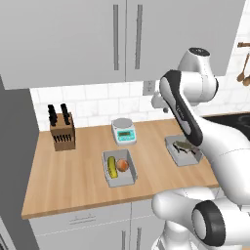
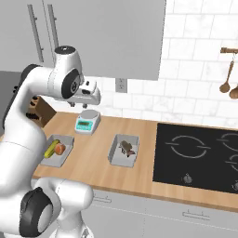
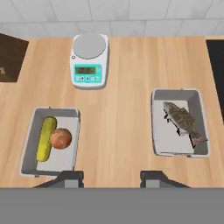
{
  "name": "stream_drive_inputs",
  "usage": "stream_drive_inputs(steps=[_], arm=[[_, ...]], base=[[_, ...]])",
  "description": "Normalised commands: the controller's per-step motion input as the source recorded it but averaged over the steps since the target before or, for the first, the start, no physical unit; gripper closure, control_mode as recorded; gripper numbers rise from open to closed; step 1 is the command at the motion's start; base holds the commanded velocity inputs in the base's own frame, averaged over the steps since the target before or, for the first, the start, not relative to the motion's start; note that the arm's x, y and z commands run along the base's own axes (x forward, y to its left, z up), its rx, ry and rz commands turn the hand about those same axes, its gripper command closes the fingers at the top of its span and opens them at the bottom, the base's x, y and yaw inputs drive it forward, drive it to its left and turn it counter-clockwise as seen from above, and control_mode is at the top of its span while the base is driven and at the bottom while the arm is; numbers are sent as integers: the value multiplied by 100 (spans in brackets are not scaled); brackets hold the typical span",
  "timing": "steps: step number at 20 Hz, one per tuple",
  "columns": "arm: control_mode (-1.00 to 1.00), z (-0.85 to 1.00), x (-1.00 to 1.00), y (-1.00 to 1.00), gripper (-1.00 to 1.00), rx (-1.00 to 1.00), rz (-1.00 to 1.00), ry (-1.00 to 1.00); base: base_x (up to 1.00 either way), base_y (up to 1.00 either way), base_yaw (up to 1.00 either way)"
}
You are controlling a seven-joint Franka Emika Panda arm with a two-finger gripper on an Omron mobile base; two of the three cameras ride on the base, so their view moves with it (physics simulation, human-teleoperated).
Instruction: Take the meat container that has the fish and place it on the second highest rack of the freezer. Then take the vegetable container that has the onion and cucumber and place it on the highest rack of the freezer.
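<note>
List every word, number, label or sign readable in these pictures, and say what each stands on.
No text can be read.
The kitchen scale has a teal display panel with dark digits and small buttons, too blurred to read.
The cooktop carries ring markings and small knob symbols, no words.
The meat container, vegetable container and knife block carry no labels.

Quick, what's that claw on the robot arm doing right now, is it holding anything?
Gripper: open and holding nothing, high above the wooden counter, between the two shallow grey trays.
</note>
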Motion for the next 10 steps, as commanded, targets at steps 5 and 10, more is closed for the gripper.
stream_drive_inputs(steps=[5, 10], arm=[[-100, -28, -12, -19, -100, 2, -27, 1], [-100, -45, -14, -67, -100, 8, -63, 6]], base=[[0, 0, 0], [0, 0, 0]])
